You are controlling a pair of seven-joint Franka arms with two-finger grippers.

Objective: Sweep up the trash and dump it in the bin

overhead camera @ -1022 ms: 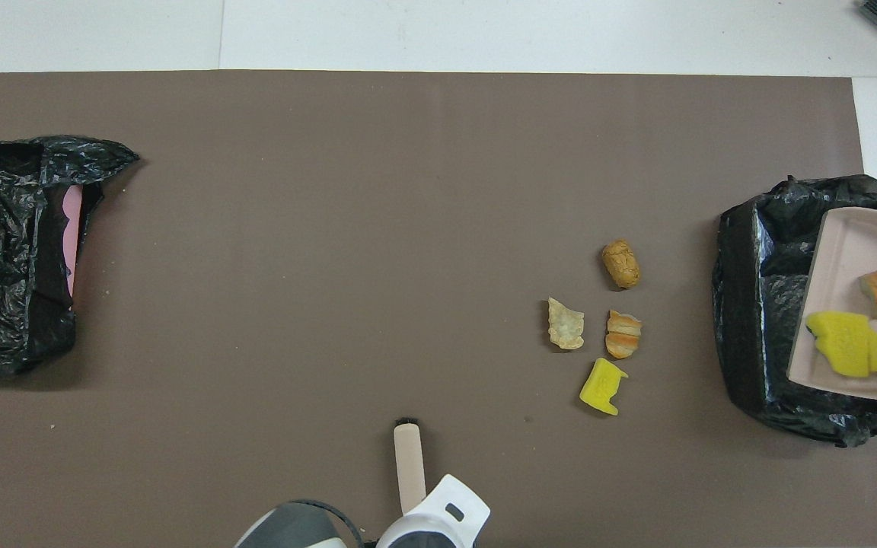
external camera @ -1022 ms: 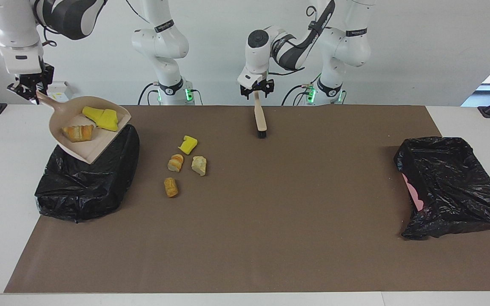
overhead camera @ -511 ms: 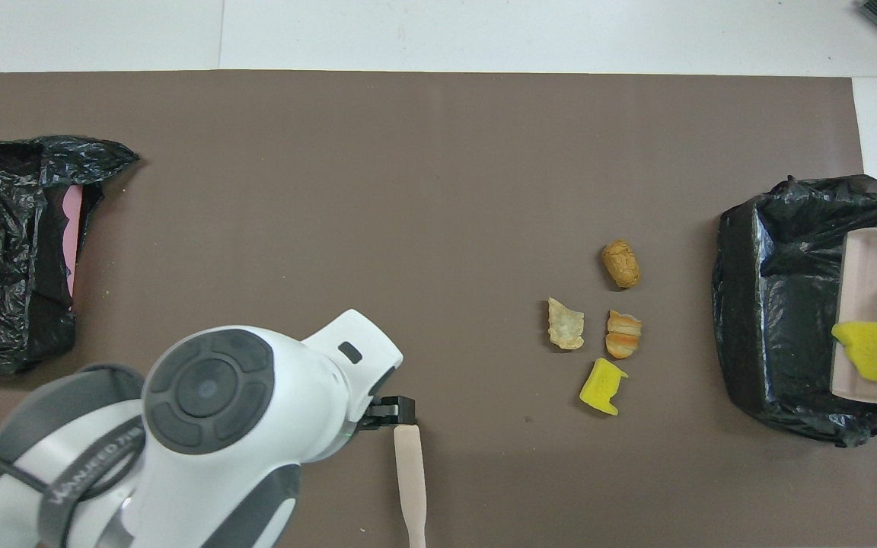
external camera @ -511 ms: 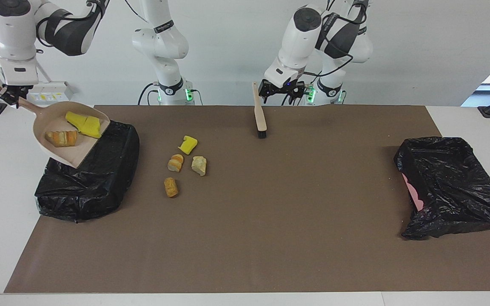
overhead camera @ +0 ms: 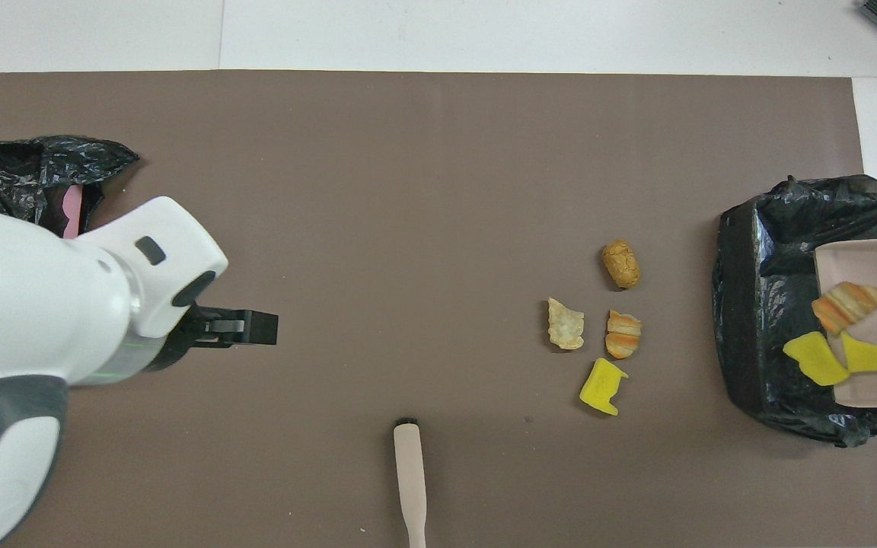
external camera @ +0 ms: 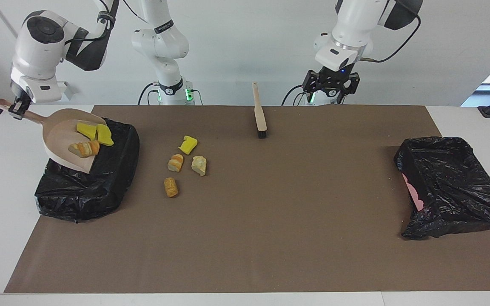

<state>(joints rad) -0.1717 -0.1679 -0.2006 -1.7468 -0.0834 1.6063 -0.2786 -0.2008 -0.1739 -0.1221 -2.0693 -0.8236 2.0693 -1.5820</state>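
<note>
Right hand [external camera: 16, 107] grips dustpan [external camera: 64, 138] handle, upper left of facing view, pan tilted over black bin [external camera: 85, 178] w/ 3 bits of trash [external camera: 91, 140] near its lip. Tip steeper, keep lip inside the bag. Four bits on bench mid-left. Left hand [external camera: 331, 83] up top, open, holding nothing; brush [external camera: 260, 114] lies top centre.

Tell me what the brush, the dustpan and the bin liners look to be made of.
Brush: pale, matte handle, likely wood or plastic; dark bristles at the tip.
Dustpan: smooth beige, probably moulded plastic, one piece with its handle.
Bin liners: thin black plastic film, glossy and crinkled, with bright highlights on the folds.
</note>
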